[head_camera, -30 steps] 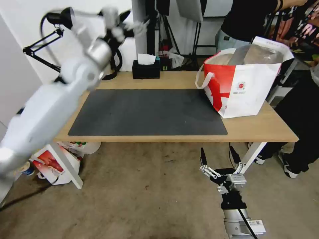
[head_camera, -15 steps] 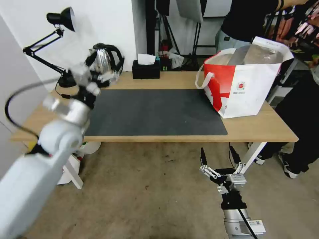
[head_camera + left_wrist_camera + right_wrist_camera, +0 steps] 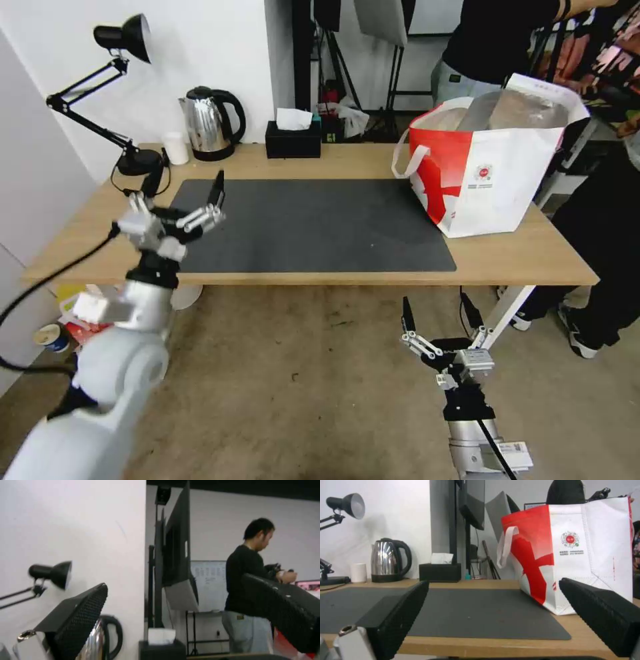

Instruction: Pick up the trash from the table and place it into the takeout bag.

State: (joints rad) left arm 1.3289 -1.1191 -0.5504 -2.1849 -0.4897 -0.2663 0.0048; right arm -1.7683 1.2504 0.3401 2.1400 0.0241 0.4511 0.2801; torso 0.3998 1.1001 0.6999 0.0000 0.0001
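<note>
Two end effectors are in the head view, both with fingers spread apart and holding nothing. The left end effector (image 3: 183, 193) hovers over the near left corner of the dark grey mat (image 3: 300, 227), pointing toward the back wall; beyond it stand the steel kettle (image 3: 208, 125) and a desk lamp (image 3: 127, 40), with the black tissue box (image 3: 293, 139) further to its right. The right end effector (image 3: 440, 317) is held in front of the bench (image 3: 533, 257), slightly above the height of its top, near a white leg, its fingers pointing toward the bench edge. The takeout bag (image 3: 490, 170) stands upright on the bench, beyond and slightly right of the right end effector and well apart from the left one, its mouth open and its silvery lining showing. No bowl or cup lies on the mat, though a white cup stands on the bare wood by the kettle; the bench top carries none of the leftovers, so the trash is most likely already inside the bag, though its contents cannot be made out. Judging by its look, the bag is light, soft-sided and apt to slump or slide if pushed, so any hold would best be taken on a white loop handle (image 3: 403, 157) rather than on the thin wall.
</note>
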